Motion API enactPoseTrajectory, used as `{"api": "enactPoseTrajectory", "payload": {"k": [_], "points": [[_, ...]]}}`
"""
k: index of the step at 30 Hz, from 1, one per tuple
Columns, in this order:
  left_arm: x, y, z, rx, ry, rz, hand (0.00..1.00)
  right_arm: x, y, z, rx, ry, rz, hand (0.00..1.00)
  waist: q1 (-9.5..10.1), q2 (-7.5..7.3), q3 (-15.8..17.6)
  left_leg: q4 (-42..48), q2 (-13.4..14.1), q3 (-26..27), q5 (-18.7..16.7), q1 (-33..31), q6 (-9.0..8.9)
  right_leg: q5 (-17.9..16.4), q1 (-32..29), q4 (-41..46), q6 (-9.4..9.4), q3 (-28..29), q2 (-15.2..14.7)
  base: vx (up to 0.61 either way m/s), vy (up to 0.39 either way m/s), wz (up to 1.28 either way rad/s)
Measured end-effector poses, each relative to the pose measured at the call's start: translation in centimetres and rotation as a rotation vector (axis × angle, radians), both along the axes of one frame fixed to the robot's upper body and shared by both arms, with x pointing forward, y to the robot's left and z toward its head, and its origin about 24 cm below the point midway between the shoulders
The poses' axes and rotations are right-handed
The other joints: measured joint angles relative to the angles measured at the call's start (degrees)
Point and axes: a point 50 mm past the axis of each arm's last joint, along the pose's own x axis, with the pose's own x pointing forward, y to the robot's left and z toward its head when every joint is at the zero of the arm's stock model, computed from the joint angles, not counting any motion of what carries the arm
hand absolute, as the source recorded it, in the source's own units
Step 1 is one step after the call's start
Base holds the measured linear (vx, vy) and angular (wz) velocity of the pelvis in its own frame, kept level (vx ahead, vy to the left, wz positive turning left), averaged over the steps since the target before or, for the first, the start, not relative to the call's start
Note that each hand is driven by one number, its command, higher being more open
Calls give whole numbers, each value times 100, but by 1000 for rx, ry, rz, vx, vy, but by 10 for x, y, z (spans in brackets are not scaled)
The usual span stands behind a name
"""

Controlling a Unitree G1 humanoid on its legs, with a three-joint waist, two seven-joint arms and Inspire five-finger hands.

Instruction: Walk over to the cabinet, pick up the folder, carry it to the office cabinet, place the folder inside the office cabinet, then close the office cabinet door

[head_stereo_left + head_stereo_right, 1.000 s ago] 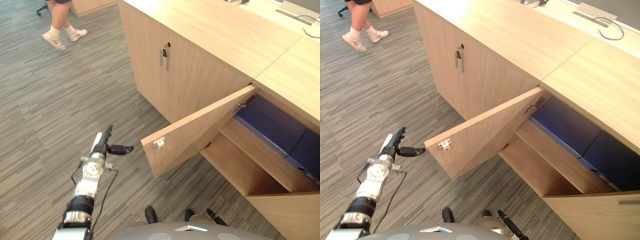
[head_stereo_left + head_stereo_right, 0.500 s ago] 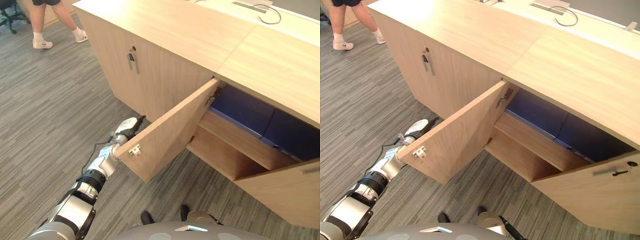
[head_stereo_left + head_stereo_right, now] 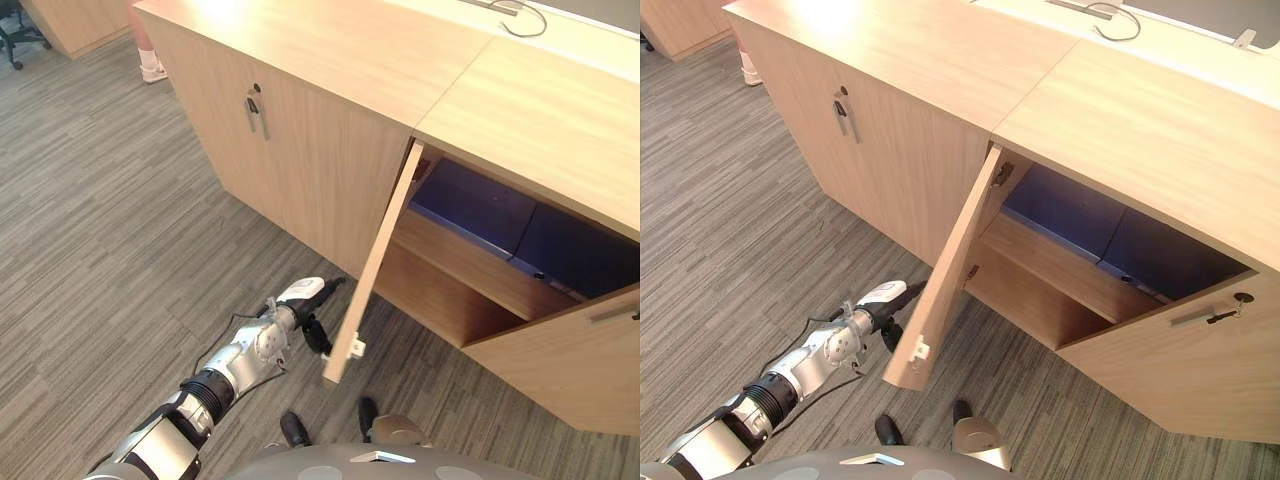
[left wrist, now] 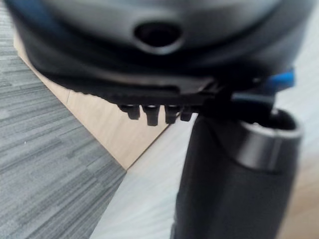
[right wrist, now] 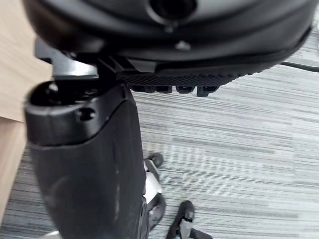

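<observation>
The office cabinet [image 3: 520,110] has its left door [image 3: 385,235] swung partway in, edge-on to me. My left hand [image 3: 303,297] is low by the floor against the door's outer face, fingers straight and holding nothing; the wood [image 4: 109,124] shows just past them in the left wrist view. Blue folders [image 3: 470,200] lie on the upper shelf inside. The right door [image 3: 560,365] is shut. My right hand [image 5: 84,164] hangs relaxed over the carpet, empty.
A second cabinet [image 3: 300,170] with shut doors and a key in its handle [image 3: 255,105] adjoins on the left. A person's shoe [image 3: 152,70] shows beyond its far corner. An office chair base [image 3: 15,30] stands at the far left.
The left door has swung from wide open to roughly half shut, with my left hand moving in behind it. The camera has shifted, and the person has walked off behind the cabinet.
</observation>
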Motion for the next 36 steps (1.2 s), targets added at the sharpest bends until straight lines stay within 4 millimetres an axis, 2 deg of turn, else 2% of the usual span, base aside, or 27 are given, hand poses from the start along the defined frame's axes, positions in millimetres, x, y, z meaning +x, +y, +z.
{"api": "enactPoseTrajectory", "payload": {"k": [6, 8, 9, 10, 11, 12, 13, 16, 17, 18, 19, 21, 23, 24, 25, 26, 27, 29, 31, 32, 34, 35, 36], "points": [[-3, -4, -3, -19, 22, 8, 100, 0, 10, -1, 19, -3, 23, 100, -116, -2, -1, 53, -51, -229, 30, -108, 49, 19, 79, -59, 39, -199, -61, 30, 9, 21], [-3, -4, -6, -21, 29, 21, 100, 2, 12, -1, 22, -13, 19, 100, -139, -35, 17, 602, 0, -333, -205, -370, 79, 25, 64, -40, 48, -214, -103, 24, -12, 19], [-2, -5, -6, -37, 38, 41, 100, 2, 12, -1, 22, -17, 5, 100, -96, -45, 68, 1327, 67, -662, -468, -679, 127, 28, 45, -2, 48, -175, -107, 25, -73, -3], [-2, -6, -6, -59, 50, 70, 100, 3, 12, -1, 20, -20, -12, 100, -19, -54, 132, 1934, 84, -1254, -641, -934, 147, 32, 62, 75, 47, -65, -76, 23, -74, -22], [-1, -7, -6, -70, 50, 81, 100, 3, 12, -1, 16, -19, -10, 100, 26, -47, 167, 2171, 81, -1559, -753, -1025, 109, 35, 58, 117, 51, 28, -64, 1, 6, -61], [-3, -8, -5, -102, 48, 115, 100, 4, 6, -1, -5, -15, 23, 100, 82, 29, 200, 2371, 85, -2267, -1031, -1053, -10, 46, 25, 164, 70, 220, 11, -33, 122, -101], [-6, -7, -3, -134, 44, 147, 100, 10, 2, 0, -23, -30, 47, 100, 122, 125, 218, 2379, 164, -2510, -1317, -925, -138, 51, -11, 212, 88, 475, 124, -48, 151, -113], [-11, -7, 2, -178, 30, 160, 100, 20, 4, 1, -29, -73, 114, 100, 145, 6, 294, 2475, 243, -1914, -1450, -760, -60, 119, -163, 358, 199, 1027, 142, -115, 145, -119], [-14, -10, 7, -205, 14, 156, 100, 23, 3, 2, -33, -83, 123, 100, 180, -32, 287, 2526, 270, -1578, -1561, -749, -28, 144, -348, 451, 255, 1356, 167, -163, 150, -133], [-17, -12, 12, -234, -2, 155, 100, 22, 4, 2, -34, -84, 121, 100, 196, -70, 274, 2520, 277, -1263, -1617, -748, 24, 113, -507, 474, 312, 1448, 101, -158, 139, -126], [-18, -12, 14, -254, -3, 158, 100, 21, 4, 3, -37, -86, 122, 100, 190, -85, 271, 2515, 278, -1116, -1617, -736, 50, 105, -569, 498, 300, 1301, 32, -136, 128, -123], [-28, -3, 13, -298, 17, 234, 100, 2, 6, 4, -30, -30, 141, 100, 253, -100, 269, 2656, 419, -570, -1705, -634, 155, 85, -746, 904, 221, 129, -480, -92, 113, -122], [-34, 9, 7, -301, 39, 295, 100, -17, 14, 5, 1, 31, 121, 100, 311, -79, 206, 2767, 610, -284, -1818, -546, 104, -62, -731, 1436, -12, -511, -683, -28, 28, -92], [-37, 16, 4, -317, 57, 339, 100, -27, 20, 6, 24, 63, 109, 100, 347, -23, 126, 2776, 731, -136, -1830, -502, 33, -121, -640, 1593, -62, -787, -734, 44, -39, -75], [-38, 19, 3, -332, 65, 361, 100, -30, 22, 6, 32, 71, 106, 100, 352, -36, 123, 2772, 780, -63, -1822, -454, -8, -145, -569, 1540, -65, -861, -739, 73, -83, -76], [-40, 25, 1, -335, 72, 395, 100, -32, 24, 5, 43, 83, 125, 100, 352, -111, 67, 2787, 833, 60, -1831, -409, -79, -194, -449, 1334, 17, -1015, -735, 51, -124, -61], [-41, 30, -2, -333, 83, 425, 100, -33, 22, 6, 34, 88, 125, 100, 318, -59, 61, 2768, 858, 113, -1829, -374, -166, -202, -453, 1192, 109, -1076, -685, 17, -128, -48], [-47, 31, -10, -361, 124, 469, 100, -38, 15, 7, 19, 103, 129, 100, 262, 39, -37, 2546, 835, 141, -1757, -360, -254, -135, -453, 945, 164, -1038, -576, 44, -108, -22], [-55, 27, -16, -379, 163, 486, 100, -34, 7, 7, 2, 100, 156, 100, 282, 212, -167, 2278, 815, 243, -1595, -344, -297, 115, -421, 480, 169, -892, -385, 91, -79, -32], [-56, 27, -17, -381, 168, 489, 100, -31, 5, 6, -3, 92, 161, 100, 286, 234, -181, 2210, 808, 250, -1552, -342, -302, 225, -388, 287, 163, -874, -330, 79, -73, -42], [-58, 28, -18, -387, 170, 508, 100, -18, 5, 4, -9, 60, 204, 100, 357, 232, -200, 2041, 812, 279, -1454, -340, -310, 703, -134, -528, 132, -724, -138, 85, -77, -47], [-58, 28, -18, -389, 170, 511, 100, -16, 6, 3, -10, 53, 213, 100, 353, 219, -199, 2016, 810, 285, -1449, -336, -316, 778, -94, -661, 123, -681, -113, 91, -64, -35], [-58, 28, -19, -401, 175, 521, 100, -12, 7, 2, -5, 46, 222, 100, 331, 146, -190, 1994, 804, 298, -1435, -326, -327, 863, -37, -824, 110, -646, -90, 64, -39, -24]]}}
